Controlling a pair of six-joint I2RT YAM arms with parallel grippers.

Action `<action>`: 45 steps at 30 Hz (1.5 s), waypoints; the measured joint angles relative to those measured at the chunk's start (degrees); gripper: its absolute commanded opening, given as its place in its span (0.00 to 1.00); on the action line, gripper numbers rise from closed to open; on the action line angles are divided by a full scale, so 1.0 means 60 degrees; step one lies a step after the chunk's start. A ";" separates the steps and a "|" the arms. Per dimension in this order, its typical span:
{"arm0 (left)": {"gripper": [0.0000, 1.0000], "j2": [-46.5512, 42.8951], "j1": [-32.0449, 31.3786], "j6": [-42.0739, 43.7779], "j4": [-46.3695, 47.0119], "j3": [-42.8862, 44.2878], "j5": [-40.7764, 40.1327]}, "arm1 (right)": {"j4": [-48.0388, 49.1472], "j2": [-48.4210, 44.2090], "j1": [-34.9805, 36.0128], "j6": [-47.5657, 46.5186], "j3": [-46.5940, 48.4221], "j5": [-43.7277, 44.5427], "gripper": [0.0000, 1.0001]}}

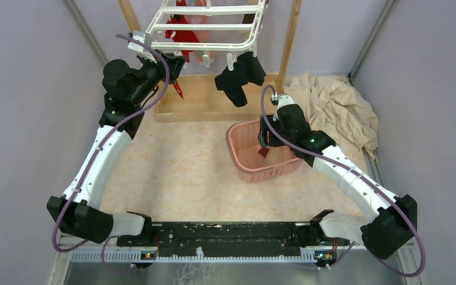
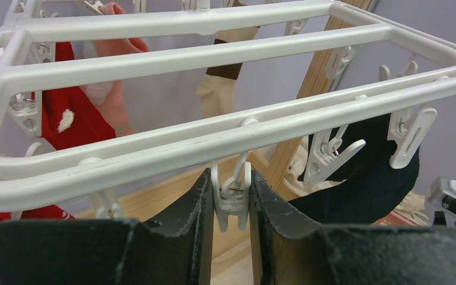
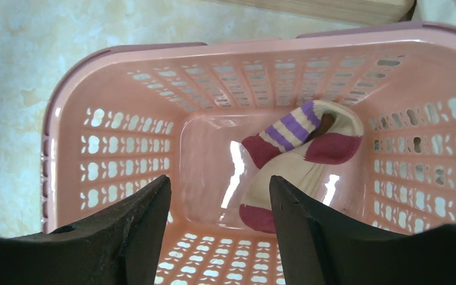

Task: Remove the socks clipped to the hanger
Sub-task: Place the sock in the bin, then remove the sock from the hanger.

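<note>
The left fingers (image 2: 184, 225) are squeezing a dangling clip (image 2: 233, 191) on the white hanger (image 2: 214, 56), where a black sock (image 2: 368, 184) and a red sock (image 2: 77, 124) are hanging. The right fingers (image 3: 136, 225) are standing apart above the pink basket (image 3: 113, 136) on the bench, a striped sock (image 3: 297, 148) lying inside.

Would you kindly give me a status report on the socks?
Left pincer shut on hanger clip. Right pincer open above basket, striped sock inside. Black sock clipped, nothing blocking.
</note>
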 measured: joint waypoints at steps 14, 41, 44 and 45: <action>0.17 0.0000 0.0000 0.0138 -0.0051 0.0033 -0.0073 | -0.0044 -0.0951 -0.0011 -0.0240 0.0907 -0.0590 0.74; 0.69 -0.1173 0.0000 -0.0091 -0.1016 -0.0543 -0.0219 | 0.1388 -0.0973 -0.0011 -0.0197 0.0984 -0.2911 0.67; 0.69 -0.1268 0.0000 -0.0131 -0.1096 -0.0627 -0.0164 | 0.1694 -0.0973 -0.0011 -0.0127 0.0984 -0.3067 0.66; 0.69 -0.1290 0.0000 -0.0149 -0.1100 -0.0641 -0.0153 | 0.1781 -0.0965 -0.0011 -0.0098 0.0984 -0.3111 0.65</action>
